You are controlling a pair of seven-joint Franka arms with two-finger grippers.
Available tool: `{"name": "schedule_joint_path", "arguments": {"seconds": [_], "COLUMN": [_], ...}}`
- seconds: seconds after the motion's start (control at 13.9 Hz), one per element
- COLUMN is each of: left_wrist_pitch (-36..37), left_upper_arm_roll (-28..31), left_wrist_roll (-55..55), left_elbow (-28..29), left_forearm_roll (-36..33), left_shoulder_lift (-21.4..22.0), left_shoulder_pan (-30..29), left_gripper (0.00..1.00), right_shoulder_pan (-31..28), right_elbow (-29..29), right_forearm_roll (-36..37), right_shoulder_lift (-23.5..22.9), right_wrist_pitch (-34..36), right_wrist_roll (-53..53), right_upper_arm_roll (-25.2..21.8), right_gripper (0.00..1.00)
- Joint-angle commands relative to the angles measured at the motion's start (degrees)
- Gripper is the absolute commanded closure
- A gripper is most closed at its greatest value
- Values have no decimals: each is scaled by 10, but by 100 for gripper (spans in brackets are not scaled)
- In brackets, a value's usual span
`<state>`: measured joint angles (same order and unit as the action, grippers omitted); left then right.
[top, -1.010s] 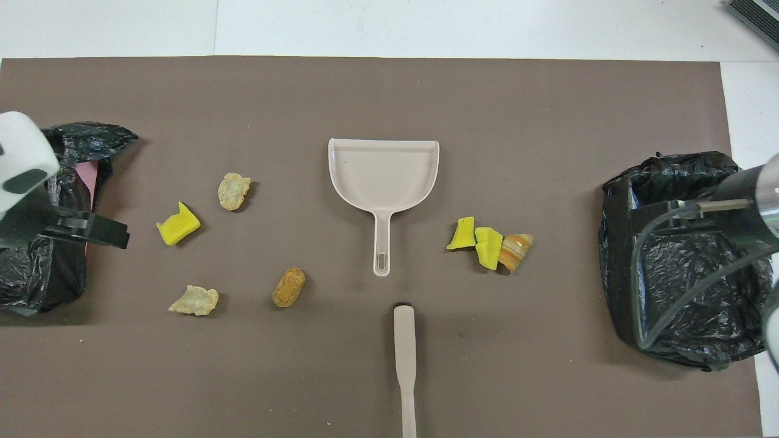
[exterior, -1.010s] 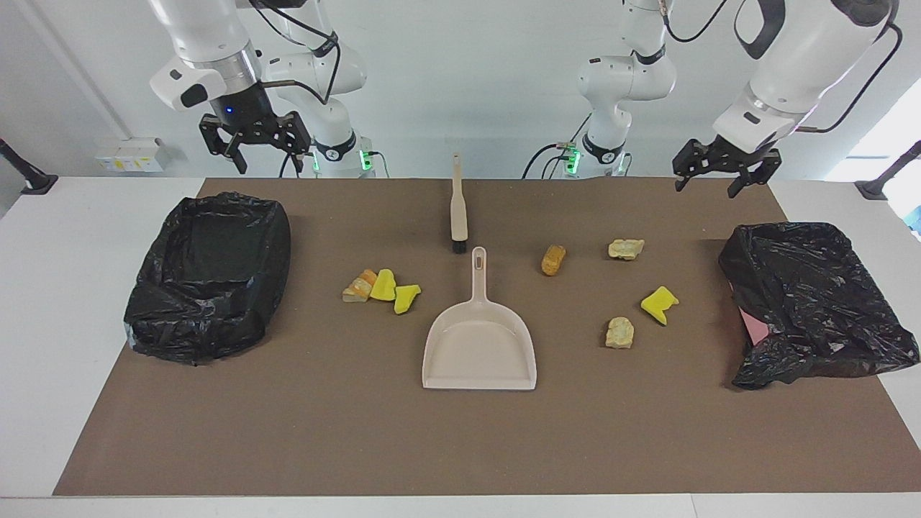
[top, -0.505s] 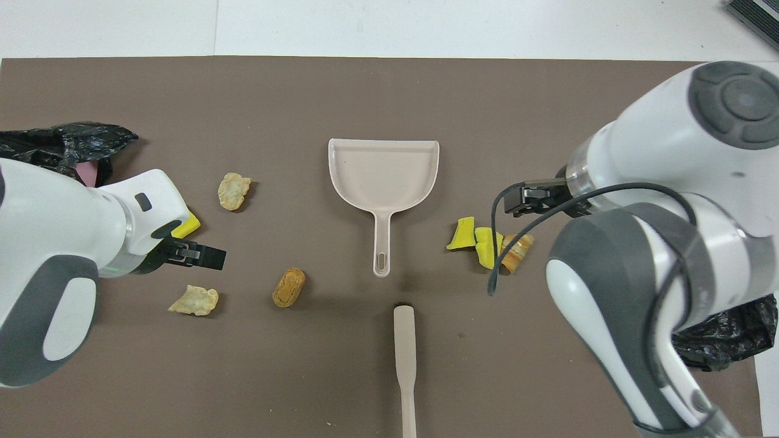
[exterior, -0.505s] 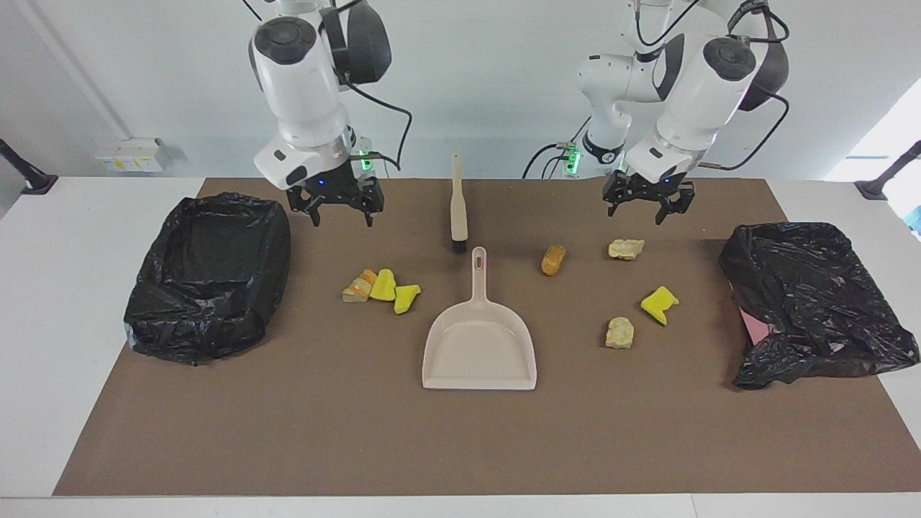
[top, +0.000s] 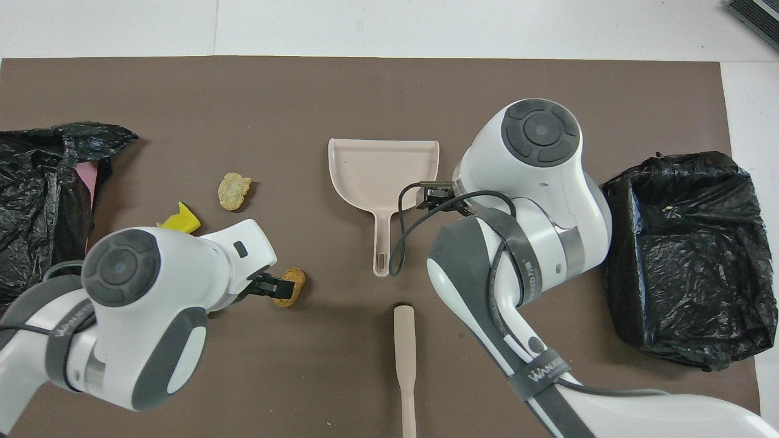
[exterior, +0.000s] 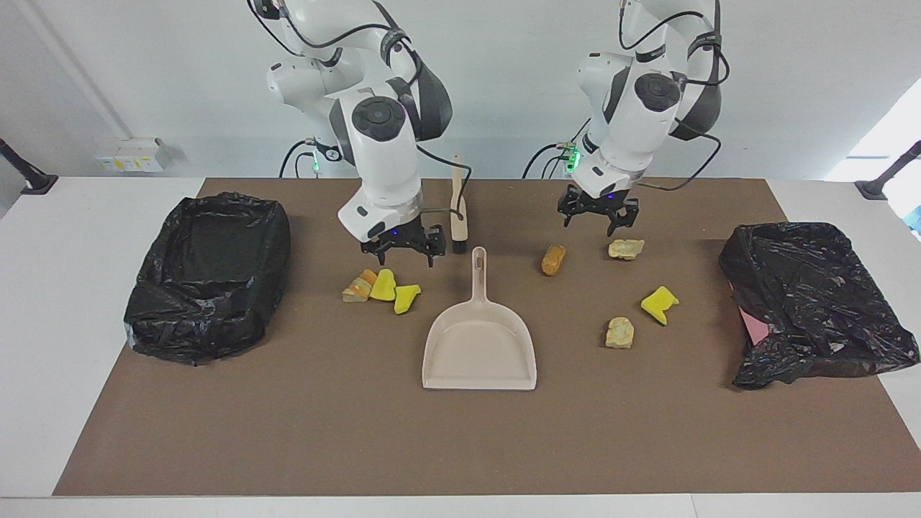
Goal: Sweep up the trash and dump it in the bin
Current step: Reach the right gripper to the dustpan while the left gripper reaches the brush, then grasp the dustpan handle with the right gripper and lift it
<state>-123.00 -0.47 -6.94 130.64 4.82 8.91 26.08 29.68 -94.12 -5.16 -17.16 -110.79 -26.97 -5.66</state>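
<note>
**Tools not yet in hand, all trash still on the mat**

Right gripper: fingers spread, empty, hanging over the mat just beside the brush bristles and above the cluster of three lumps. Left gripper: also spread and empty, over the gap between the orange-brown lump and a beige lump. Yellow lump and second beige lump lying farther from the robots. Dustpan flat at mid-mat, handle pointing at the brush. Lined bin at the right arm's end, another bin at the left arm's.

Probably the pickup of brush and dustpan. Come straight down on each handle, close mid-length, avoid knocking the cluster, keep the pan lip flat on the mat.
</note>
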Motion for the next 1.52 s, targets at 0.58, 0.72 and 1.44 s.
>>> {"name": "schedule_joint_path", "arguments": {"seconds": [0.58,0.72,1.44], "left_wrist_pitch": [-196,-195,-162], "left_upper_arm_roll": [11,10,-1], "left_wrist_roll": [-244,-286,-360], "left_elbow": [121,115,77], "left_forearm_roll": [4,3,-5], "left_shoulder_lift": [-10,-11,-57], "left_shoulder_pan": [262,298,376], "left_gripper": [0,0,0], "right_shoulder_pan": [56,61,64], "right_elbow": [24,24,8], "right_forearm_roll": [-52,-55,-74], "right_shoulder_lift": [-96,-98,-96], "right_wrist_pitch": [-74,-79,-73], "right_wrist_roll": [-27,-2,53], "right_upper_arm_roll": [2,7,21], "right_gripper": [0,0,97]}}
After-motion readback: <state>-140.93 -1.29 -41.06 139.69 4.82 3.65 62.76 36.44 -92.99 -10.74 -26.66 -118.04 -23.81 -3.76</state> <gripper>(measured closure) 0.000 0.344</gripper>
